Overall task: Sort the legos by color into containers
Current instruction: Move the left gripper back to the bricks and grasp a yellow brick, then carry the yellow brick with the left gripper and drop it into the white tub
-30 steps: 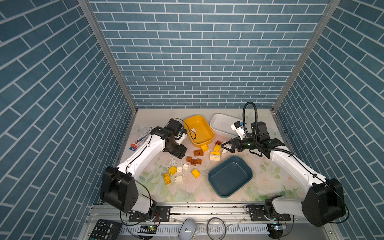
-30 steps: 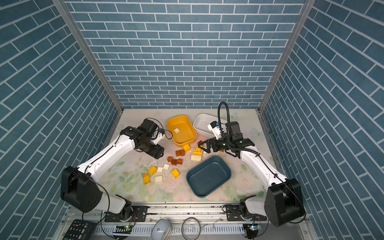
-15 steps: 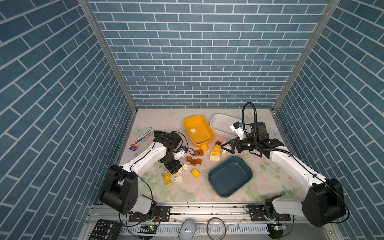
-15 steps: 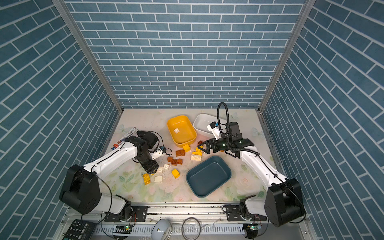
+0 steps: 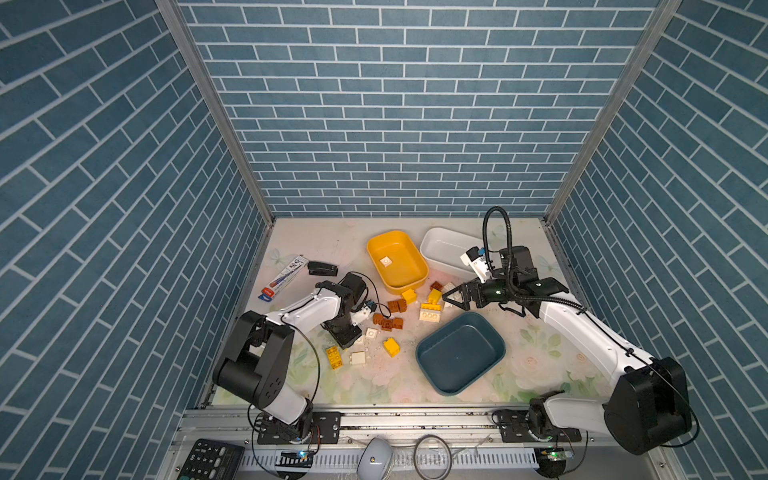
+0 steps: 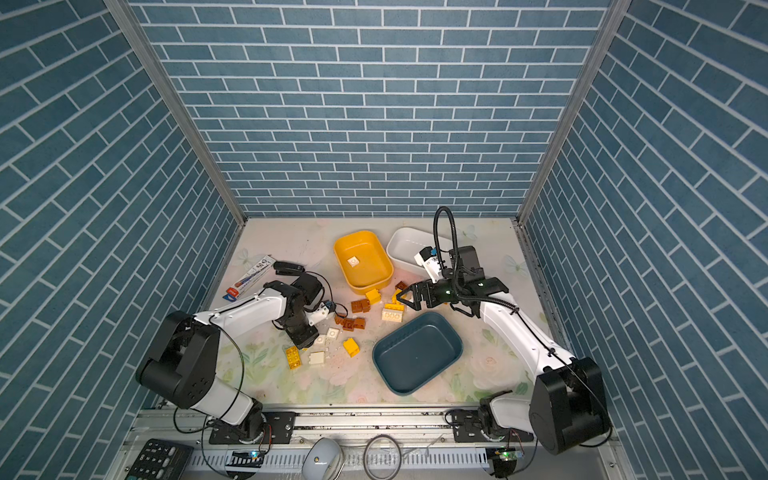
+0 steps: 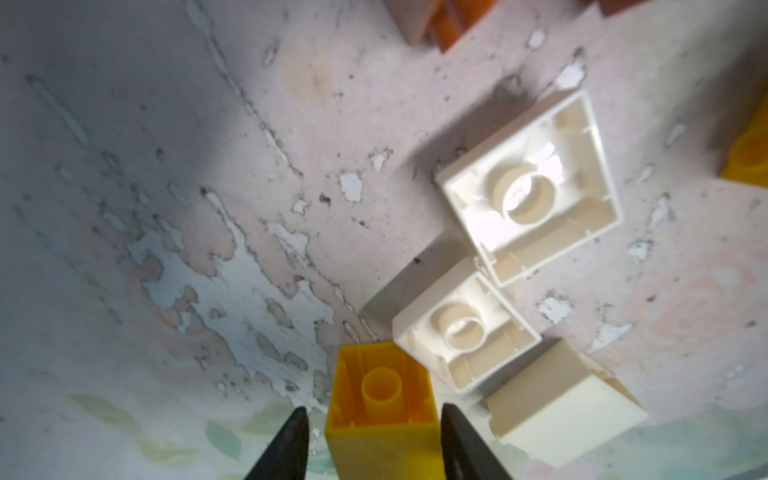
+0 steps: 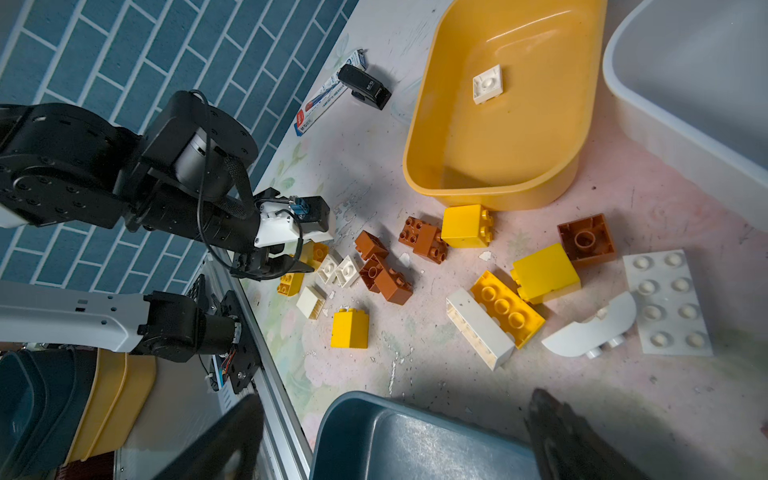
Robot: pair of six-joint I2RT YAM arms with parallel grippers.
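Left gripper [image 7: 372, 409] has descended astride yellow brick [image 7: 380, 386]; white bricks [image 7: 465, 328] adjoin.

Both top views stare steeply down over the whole worktop [image 5: 328, 245]; left wrist view hugs the white legos [image 7: 528, 187], right wrist view catches them from farther.

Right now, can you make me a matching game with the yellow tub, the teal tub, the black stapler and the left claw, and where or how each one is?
1 yellow tub
2 teal tub
3 black stapler
4 left claw

A next to the long box
B yellow brick between its fingers
C one white brick inside
D nothing inside

Pairs: 1-C, 2-D, 3-A, 4-B
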